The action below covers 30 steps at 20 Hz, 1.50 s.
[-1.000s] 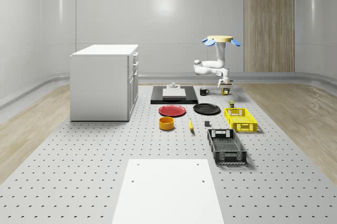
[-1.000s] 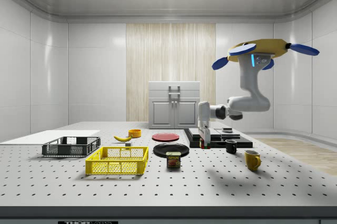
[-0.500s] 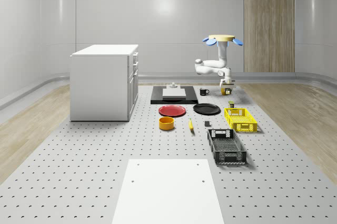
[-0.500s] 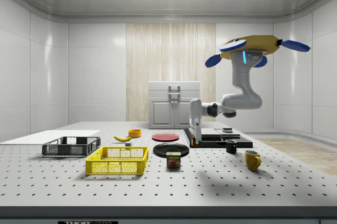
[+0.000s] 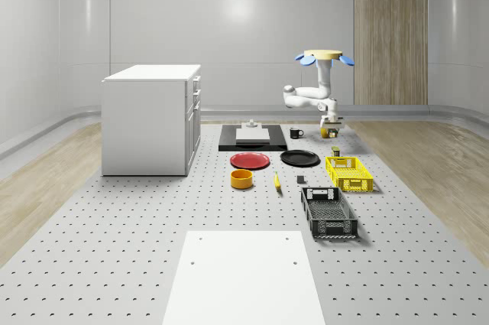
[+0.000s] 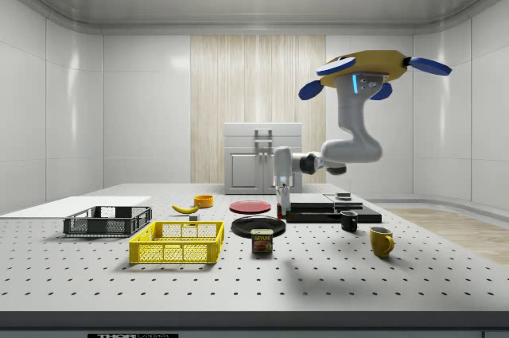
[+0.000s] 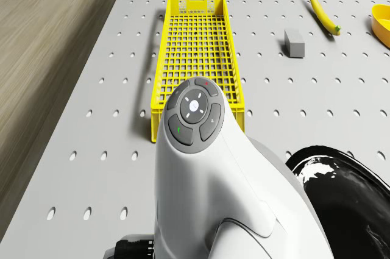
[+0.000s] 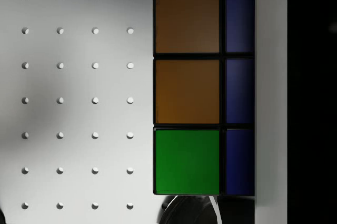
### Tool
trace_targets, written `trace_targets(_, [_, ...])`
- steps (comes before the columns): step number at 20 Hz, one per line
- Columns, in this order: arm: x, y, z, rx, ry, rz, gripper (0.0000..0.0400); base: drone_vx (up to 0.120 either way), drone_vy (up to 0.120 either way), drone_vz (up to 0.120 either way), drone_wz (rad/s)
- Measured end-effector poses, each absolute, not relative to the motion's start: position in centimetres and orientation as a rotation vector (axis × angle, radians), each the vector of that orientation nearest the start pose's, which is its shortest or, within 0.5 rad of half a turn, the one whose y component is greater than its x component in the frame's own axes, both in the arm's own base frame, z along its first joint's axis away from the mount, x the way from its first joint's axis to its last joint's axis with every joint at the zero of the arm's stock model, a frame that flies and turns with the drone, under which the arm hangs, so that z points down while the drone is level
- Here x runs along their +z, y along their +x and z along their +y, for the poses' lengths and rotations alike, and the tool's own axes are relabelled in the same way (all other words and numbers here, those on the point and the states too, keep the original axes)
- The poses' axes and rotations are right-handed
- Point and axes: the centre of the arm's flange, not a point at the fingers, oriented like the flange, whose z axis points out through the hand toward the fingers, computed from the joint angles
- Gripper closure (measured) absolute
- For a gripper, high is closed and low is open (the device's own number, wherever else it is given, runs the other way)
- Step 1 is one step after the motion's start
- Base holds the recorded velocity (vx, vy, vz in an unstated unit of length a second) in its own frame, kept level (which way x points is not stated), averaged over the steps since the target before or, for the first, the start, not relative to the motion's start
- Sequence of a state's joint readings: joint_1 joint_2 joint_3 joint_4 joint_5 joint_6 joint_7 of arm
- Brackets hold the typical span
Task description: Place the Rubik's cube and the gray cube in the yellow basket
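The drone [image 6: 364, 67] hovered above the perforated table [image 5: 114, 264], near the black plate [image 6: 258, 227], with its gripper [image 6: 281, 209] clenched on the Rubik's cube [image 8: 204, 92] and holding it clear of the tabletop. The carry to the yellow basket [image 7: 196, 58] appeared under way; the next move called for bringing the cube over the basket's open top and releasing it. The gray cube [image 7: 294, 44] lay on the table just beside the basket, not yet collected.

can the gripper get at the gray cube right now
Probably not yet: the gripper is shut on the Rubik's cube above the table, beside the black plate. The gray cube itself lies unobstructed beside the yellow basket.
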<state>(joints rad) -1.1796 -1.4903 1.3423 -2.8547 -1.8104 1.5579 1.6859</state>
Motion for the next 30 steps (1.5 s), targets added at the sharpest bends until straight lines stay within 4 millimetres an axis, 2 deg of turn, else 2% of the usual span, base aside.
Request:
trace_targets(27, [49.87,31.08,0.0,0.786,0.001,-0.002,0.0075,0.12,0.0,0.0,0.0])
trace_targets(30, [49.87,31.08,0.0,0.786,0.001,-0.002,0.0075,0.12,-0.093,0.0,0.0])
